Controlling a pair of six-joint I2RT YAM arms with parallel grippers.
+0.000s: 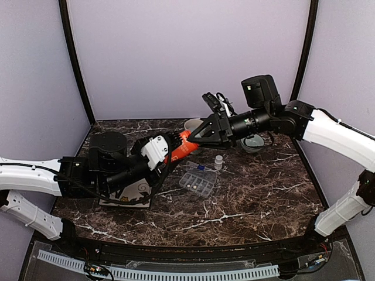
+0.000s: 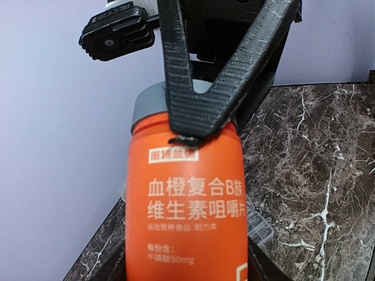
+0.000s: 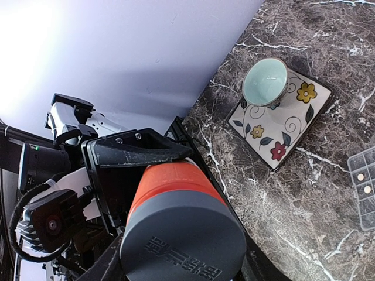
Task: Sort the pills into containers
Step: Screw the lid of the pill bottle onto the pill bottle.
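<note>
Aloft, left claw (image 1: pixel 176 151) pinching orange bottle (image 2: pixel 187 205), right claw (image 1: pixel 193 139) clamped on its grey cap (image 3: pixel 184 234)

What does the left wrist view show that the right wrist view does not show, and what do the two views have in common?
Only the left wrist view shows the printed label on the orange bottle. Only the right wrist view shows a pale green bowl standing on a flowered mat, and two pills in the organiser box. Both views show the orange bottle, its grey cap, the marble table and part of the organiser box.
</note>
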